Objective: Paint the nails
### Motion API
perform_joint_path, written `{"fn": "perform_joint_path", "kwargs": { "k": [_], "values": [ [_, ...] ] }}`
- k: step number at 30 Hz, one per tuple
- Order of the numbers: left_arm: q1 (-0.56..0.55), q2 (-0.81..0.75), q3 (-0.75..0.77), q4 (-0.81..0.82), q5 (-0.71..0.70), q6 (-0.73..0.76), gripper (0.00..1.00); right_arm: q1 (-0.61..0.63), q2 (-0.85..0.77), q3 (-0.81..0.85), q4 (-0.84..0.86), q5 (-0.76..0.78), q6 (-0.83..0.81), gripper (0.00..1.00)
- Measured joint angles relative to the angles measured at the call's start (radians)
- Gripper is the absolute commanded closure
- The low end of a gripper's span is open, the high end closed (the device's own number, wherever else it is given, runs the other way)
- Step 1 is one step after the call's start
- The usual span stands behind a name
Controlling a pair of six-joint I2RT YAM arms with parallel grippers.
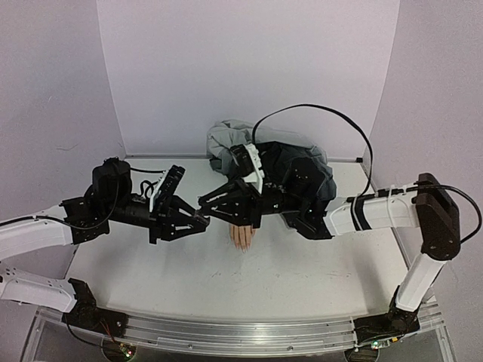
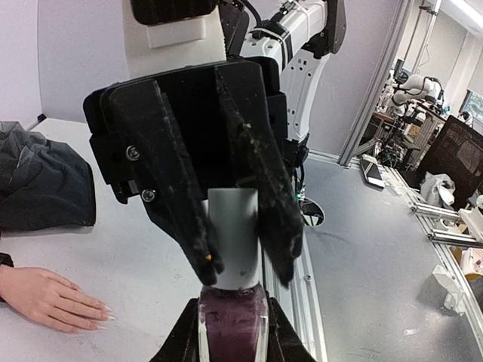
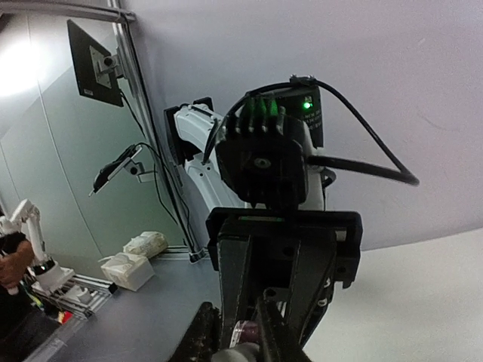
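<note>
Near mannequin hand [image 1: 241, 235] and grey cloth [image 1: 226, 139], left pincer [image 1: 201, 219] clamps bottle [image 2: 232, 332], right pincer [image 2: 245, 271] its cap [image 2: 234, 230].

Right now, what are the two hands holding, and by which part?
One polish bottle: the left hand grips its dark glass body, the right hand pinches its white cap.

White tubular links and black joint housings on the left arm [image 1: 30, 234] and right arm [image 1: 377, 211]. Black bands round the right forearm. Black cable [image 1: 343, 117] arching over the right. Right tool [image 2: 249, 271] black with a white bracket, wedge fingers [image 2: 173, 181] scuffed and flecked pale, two silver screws [image 2: 133, 153] near their root. Green lights [image 3: 260, 109] atop the left tool [image 1: 202, 220].
</note>
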Motion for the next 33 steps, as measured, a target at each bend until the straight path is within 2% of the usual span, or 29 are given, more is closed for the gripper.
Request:
{"fn": "perform_joint_path", "kwargs": {
  "k": [2,4,7,11,14,18,23,27,33],
  "values": [
    [-0.004,-0.003,0.000,0.001,-0.024,0.018,1.00,-0.002,-0.031,-0.033,-0.015,0.046,0.023,0.20],
    [-0.006,-0.015,0.000,0.002,-0.093,0.040,1.00,-0.013,-0.064,-0.044,-0.062,0.114,0.037,0.13],
    [-0.006,-0.047,-0.001,0.002,-0.257,0.085,1.00,-0.026,-0.112,-0.030,-0.193,0.273,0.060,0.09],
    [-0.006,-0.079,-0.001,0.003,-0.475,0.131,1.00,-0.021,-0.114,0.086,-0.437,0.479,0.086,0.10],
    [-0.006,-0.091,-0.001,0.003,-0.595,0.145,1.00,0.004,-0.095,0.197,-0.577,0.604,0.121,0.18],
    [-0.006,-0.099,-0.001,0.003,-0.689,0.146,1.00,0.042,-0.047,0.307,-0.657,0.709,0.186,0.30],
    [-0.006,-0.099,-0.001,0.002,-0.740,0.152,1.00,0.085,0.038,0.404,-0.716,0.807,0.248,0.43],
    [-0.006,-0.099,-0.001,-0.003,-0.755,0.153,1.00,0.116,0.087,0.442,-0.743,0.886,0.276,0.60],
    [-0.006,-0.101,-0.002,-0.015,-0.759,0.154,1.00,0.148,0.095,0.466,-0.752,0.985,0.309,0.62]
  ]
}}
